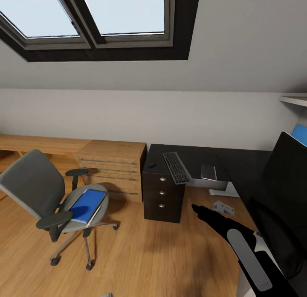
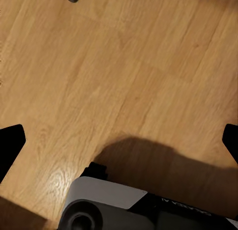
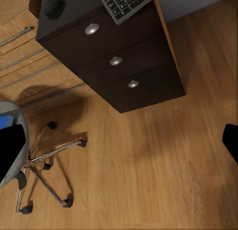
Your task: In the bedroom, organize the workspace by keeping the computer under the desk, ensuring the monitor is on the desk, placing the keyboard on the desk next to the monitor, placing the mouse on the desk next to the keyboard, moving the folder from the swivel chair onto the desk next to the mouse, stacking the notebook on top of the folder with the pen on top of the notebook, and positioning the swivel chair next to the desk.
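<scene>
The swivel chair [image 1: 40, 190] stands on the wood floor left of the desk [image 1: 238, 160], apart from it. The blue folder [image 1: 87, 205] lies flat on its grey seat. On the black top, the keyboard [image 1: 176, 167] lies over the drawer unit [image 1: 163, 192], its near end past the edge. The mouse [image 1: 152, 164] sits at the top's left corner. The monitor [image 1: 283, 194] looms at the right, close to the camera. My right gripper [image 3: 121, 145] hangs open over the floor before the drawers. My left gripper [image 2: 119, 143] is open above bare floor.
A light-wood cabinet [image 1: 113, 167] with bar handles adjoins the drawer unit, and a long wooden bench [image 1: 38, 144] runs left. A flat grey item [image 1: 209, 172] lies on the desk. A small pale part of my right wrist shows by the white leg [image 1: 224, 189].
</scene>
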Tool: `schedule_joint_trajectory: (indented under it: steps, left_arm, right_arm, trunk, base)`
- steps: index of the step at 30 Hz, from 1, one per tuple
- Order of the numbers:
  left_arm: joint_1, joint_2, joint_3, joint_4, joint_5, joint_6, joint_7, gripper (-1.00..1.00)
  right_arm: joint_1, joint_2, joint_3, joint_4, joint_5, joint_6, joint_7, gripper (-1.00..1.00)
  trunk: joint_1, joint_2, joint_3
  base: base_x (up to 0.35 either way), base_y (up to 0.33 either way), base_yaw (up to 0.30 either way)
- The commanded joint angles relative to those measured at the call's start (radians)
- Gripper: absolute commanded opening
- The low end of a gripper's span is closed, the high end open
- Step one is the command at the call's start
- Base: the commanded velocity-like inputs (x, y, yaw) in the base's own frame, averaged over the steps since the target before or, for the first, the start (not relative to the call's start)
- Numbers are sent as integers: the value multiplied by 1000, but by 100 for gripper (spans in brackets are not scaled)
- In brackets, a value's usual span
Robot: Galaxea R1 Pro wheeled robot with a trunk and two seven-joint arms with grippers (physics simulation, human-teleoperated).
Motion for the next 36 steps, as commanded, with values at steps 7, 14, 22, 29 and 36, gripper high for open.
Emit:
schedule_joint_trajectory:
  steps: [7,14,22,29,36]
  left_arm:
    - [-1,2,-5,0,-23,-17,8,100]
    - [-1,0,-7,2,-27,-122,7,100]
    - [-1,-1,-8,4,-24,-146,8,100]
    - [-1,0,-7,5,-24,-147,8,100]
    - [-1,1,-7,6,-24,-147,8,100]
  right_arm:
    - [-1,2,40,-12,84,-2,-12,100]
    - [-1,3,122,-18,158,-75,-13,100]
    - [-1,4,181,-19,172,-168,-13,100]
    - [-1,4,185,-19,173,-173,-13,100]
    - [-1,3,184,-19,173,-173,-13,100]
  trunk:
    - [0,-1,-2]
    - [0,-1,-2]
    - [0,-1,-2]
    - [0,-1,2]
    - [0,-1,11]
  base:
    - [0,0,0]
    - [-102,0,0]
    - [-316,0,0]
    - [-335,0,0]
    - [-336,0,0]
